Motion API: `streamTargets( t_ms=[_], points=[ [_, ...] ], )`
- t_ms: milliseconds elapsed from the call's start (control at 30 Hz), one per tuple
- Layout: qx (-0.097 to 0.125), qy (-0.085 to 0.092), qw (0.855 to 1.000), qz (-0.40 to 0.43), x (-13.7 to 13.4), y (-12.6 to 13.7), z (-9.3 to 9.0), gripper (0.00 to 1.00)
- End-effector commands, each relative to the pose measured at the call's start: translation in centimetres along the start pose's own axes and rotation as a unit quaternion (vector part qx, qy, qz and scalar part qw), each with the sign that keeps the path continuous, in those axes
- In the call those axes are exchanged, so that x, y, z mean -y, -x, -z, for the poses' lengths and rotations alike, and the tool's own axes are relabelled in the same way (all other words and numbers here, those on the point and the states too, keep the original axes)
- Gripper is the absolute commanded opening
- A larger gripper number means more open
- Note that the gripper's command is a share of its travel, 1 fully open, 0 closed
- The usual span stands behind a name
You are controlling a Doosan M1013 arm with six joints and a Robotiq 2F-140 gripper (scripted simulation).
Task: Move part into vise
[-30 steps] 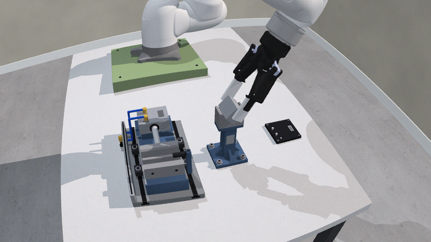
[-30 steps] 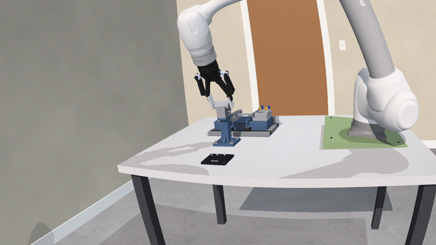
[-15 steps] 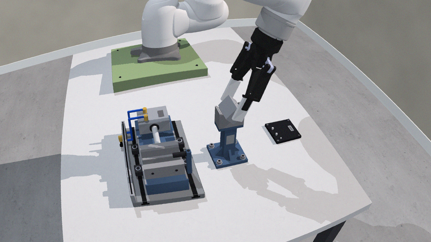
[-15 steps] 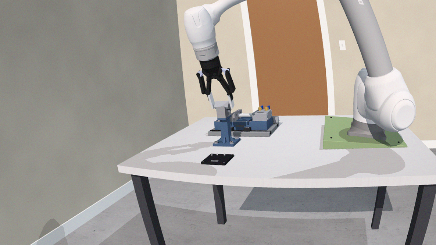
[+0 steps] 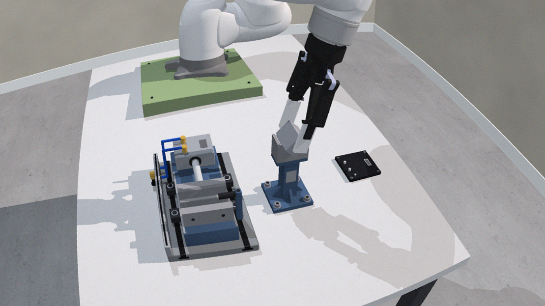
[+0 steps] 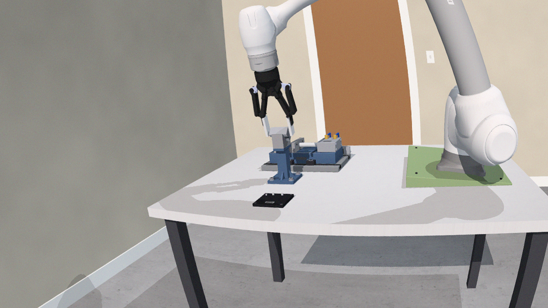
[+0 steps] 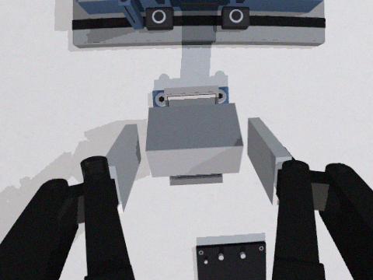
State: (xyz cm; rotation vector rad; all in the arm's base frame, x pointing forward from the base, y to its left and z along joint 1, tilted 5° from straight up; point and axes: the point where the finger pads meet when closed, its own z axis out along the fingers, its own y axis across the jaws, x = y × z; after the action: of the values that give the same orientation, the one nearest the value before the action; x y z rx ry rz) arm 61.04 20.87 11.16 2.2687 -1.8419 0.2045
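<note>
The part point(image 5: 286, 134), a plain grey block, lies in the notch of the blue V-block point(image 5: 288, 171) between the vise and the infeed plate. My gripper point(image 5: 293, 129) reaches down over it, with one finger pad on each side of the block. In the wrist view there is a gap between the part point(image 7: 194, 140) and each pad, so the gripper point(image 7: 194, 155) is open and holds nothing. The black infeed plate point(image 5: 357, 165) is bare. The vise point(image 5: 202, 198) stands open with nothing between its jaws. No slot shows on the part's visible faces.
The vise's air cylinder point(image 5: 197, 154) is at its far end, the fixed jaw point(image 5: 209, 218) at the near end, and the dark work stop rod point(image 5: 226, 196) points in from the right. The arm's green base plate point(image 5: 199, 81) lies at the back.
</note>
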Motion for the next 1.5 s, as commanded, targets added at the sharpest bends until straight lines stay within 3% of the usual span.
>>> streamTargets(
  t_ms=[0,533,667,1467],
  points=[
    [0.016,0.000,1.000,0.000,0.0,-0.1,0.0,0.51],
    [0.095,0.001,0.996,0.000,0.0,-0.5,-0.1,0.51],
    [0.105,0.001,0.994,0.000,0.0,-0.5,-0.1,0.51],
    [0.217,0.001,0.976,0.000,0.0,-1.1,-0.3,0.51]
  ],
)
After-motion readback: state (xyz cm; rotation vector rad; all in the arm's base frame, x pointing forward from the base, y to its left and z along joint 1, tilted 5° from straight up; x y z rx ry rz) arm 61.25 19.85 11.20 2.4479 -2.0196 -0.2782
